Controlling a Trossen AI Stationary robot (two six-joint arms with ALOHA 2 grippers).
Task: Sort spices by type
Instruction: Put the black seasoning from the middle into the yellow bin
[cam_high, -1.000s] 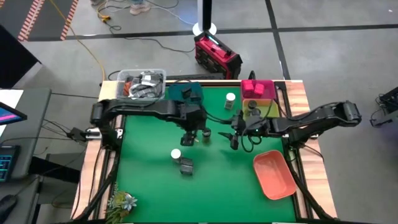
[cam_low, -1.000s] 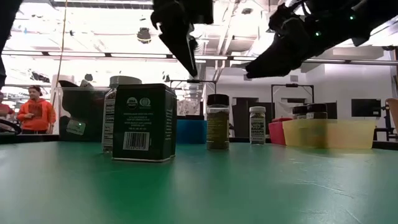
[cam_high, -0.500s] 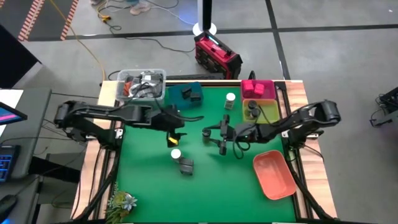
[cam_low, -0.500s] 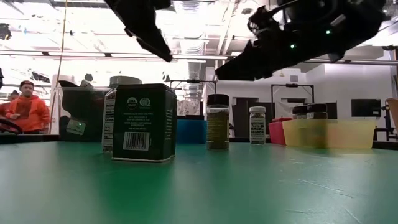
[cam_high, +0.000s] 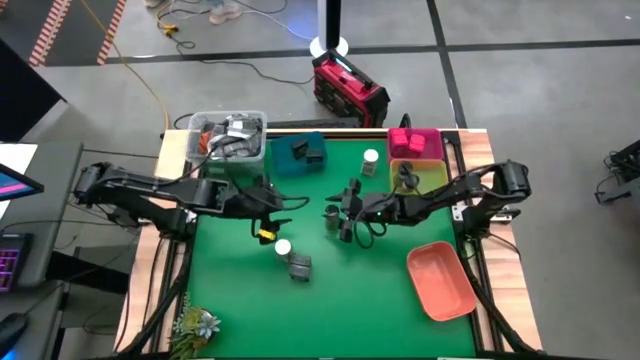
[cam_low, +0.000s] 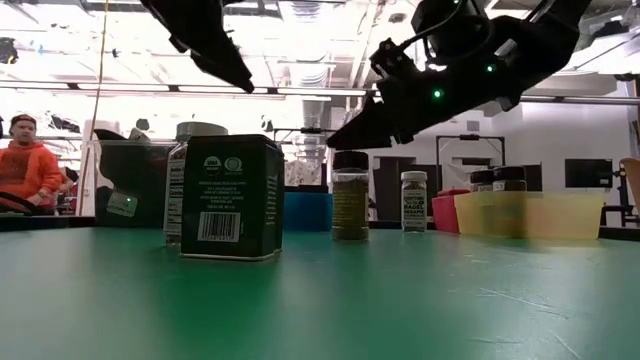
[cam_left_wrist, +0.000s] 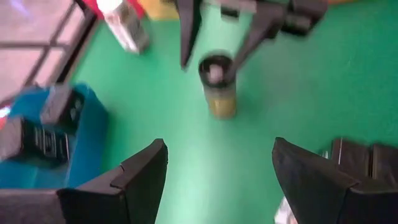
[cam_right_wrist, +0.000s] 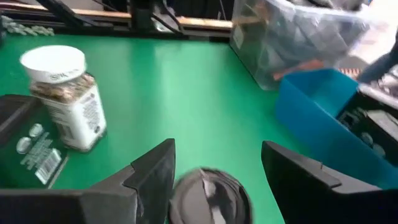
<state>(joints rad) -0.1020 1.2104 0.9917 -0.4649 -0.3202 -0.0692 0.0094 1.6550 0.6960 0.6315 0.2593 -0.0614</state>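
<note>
A dark-lidded round jar (cam_high: 333, 213) stands upright on the green table; its lid (cam_right_wrist: 208, 194) shows between the fingers of my open right gripper (cam_high: 341, 216). In the low view the right fingertips (cam_low: 340, 135) hang just above the lid, and I see no touch. My left gripper (cam_high: 279, 217) is open to the jar's left, raised above the table (cam_low: 232, 72) with nothing between its fingers (cam_left_wrist: 140, 177). Near the middle of the table stand a white-capped jar (cam_high: 283, 247) and a dark tin (cam_high: 298, 266). Another white-capped jar (cam_high: 371, 160) stands at the far side.
At the far edge are a teal tray (cam_high: 290, 160) with dark tins, a pink tray (cam_high: 430, 150) with magenta boxes, a yellow tray (cam_high: 435, 180) with dark-lidded jars, and a clear tub (cam_high: 228, 135). A salmon tray (cam_high: 440, 280) lies near right. A person shows beyond the table (cam_low: 25, 170).
My left gripper has drawn back from above the dark-lidded jar toward the table's left edge, still open. My right gripper has moved toward the left and down, and its open fingers now stand on either side of the jar's lid. The jar has stayed where it was.
</note>
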